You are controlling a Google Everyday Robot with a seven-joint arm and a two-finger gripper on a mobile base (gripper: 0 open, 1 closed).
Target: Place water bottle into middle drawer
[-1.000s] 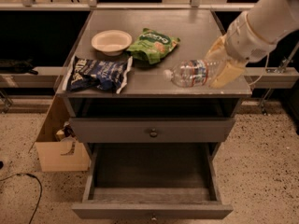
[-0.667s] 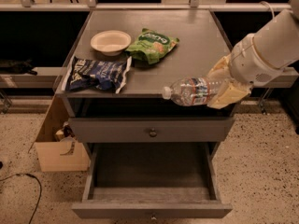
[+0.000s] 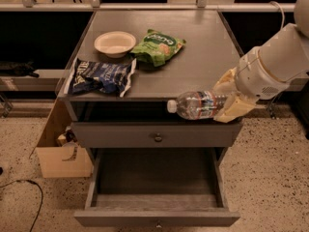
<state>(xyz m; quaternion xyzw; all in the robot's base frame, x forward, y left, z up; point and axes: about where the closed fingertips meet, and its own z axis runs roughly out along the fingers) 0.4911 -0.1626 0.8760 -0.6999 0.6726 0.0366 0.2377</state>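
Observation:
The water bottle (image 3: 195,105) is clear plastic with a white cap and a red-and-white label. It lies on its side in the air, cap pointing left, just past the front edge of the grey cabinet top (image 3: 203,57) and above the shut upper drawer front (image 3: 155,134). My gripper (image 3: 227,100), with pale yellow fingers (image 3: 232,110), is shut on the bottle's base end from the right. The middle drawer (image 3: 157,175) is pulled open below, its deep grey box bare.
On the cabinet top lie a cream bowl (image 3: 115,43), a green snack bag (image 3: 158,46) and a dark blue chip bag (image 3: 101,76). A cardboard box (image 3: 62,153) stands on the speckled floor at the cabinet's left. A rail runs behind the cabinet.
My gripper has carried the bottle off the cabinet top, forward and down, so it now hangs in front of the top's edge above the open drawer.

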